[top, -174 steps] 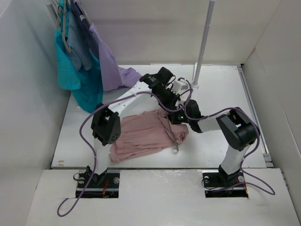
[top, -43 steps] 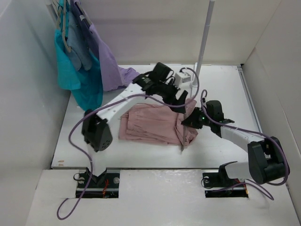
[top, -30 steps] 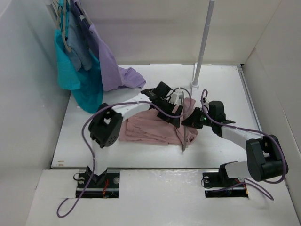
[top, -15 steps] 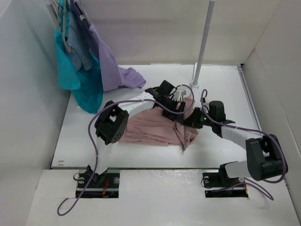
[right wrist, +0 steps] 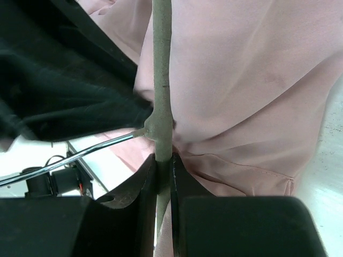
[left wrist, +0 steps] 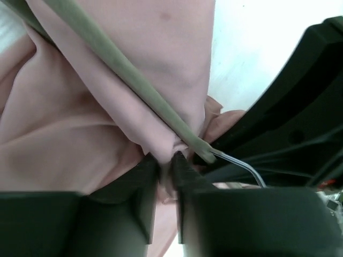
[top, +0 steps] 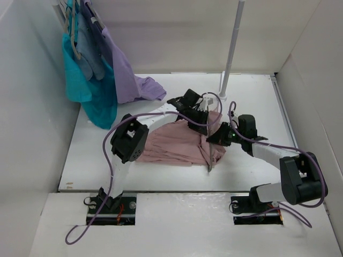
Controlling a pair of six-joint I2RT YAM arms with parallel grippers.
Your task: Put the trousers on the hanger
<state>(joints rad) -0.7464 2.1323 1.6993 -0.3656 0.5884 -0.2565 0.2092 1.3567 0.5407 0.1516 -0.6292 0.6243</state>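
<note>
The dusty-pink trousers (top: 174, 145) lie folded on the white table at its middle. The thin grey hanger (top: 208, 160) lies over their right end, its bar showing in the left wrist view (left wrist: 123, 75) and right wrist view (right wrist: 162, 69), with its metal hook (right wrist: 80, 154) beside the neck. My left gripper (top: 205, 115) is shut on a pinched fold of the trousers (left wrist: 96, 123) right by the hanger's neck. My right gripper (top: 217, 134) is shut on the hanger's bar just below the neck, over the trousers (right wrist: 246, 91).
Teal (top: 91, 91), blue-grey (top: 88, 51) and lavender (top: 126, 75) garments hang at the back left. A white pole (top: 231, 48) stands on its base (top: 222, 97) just behind my grippers. White walls close in the table on both sides.
Over the last second the left gripper has shifted slightly back and right at the trousers' upper right end. The right gripper has held still on the hanger.
</note>
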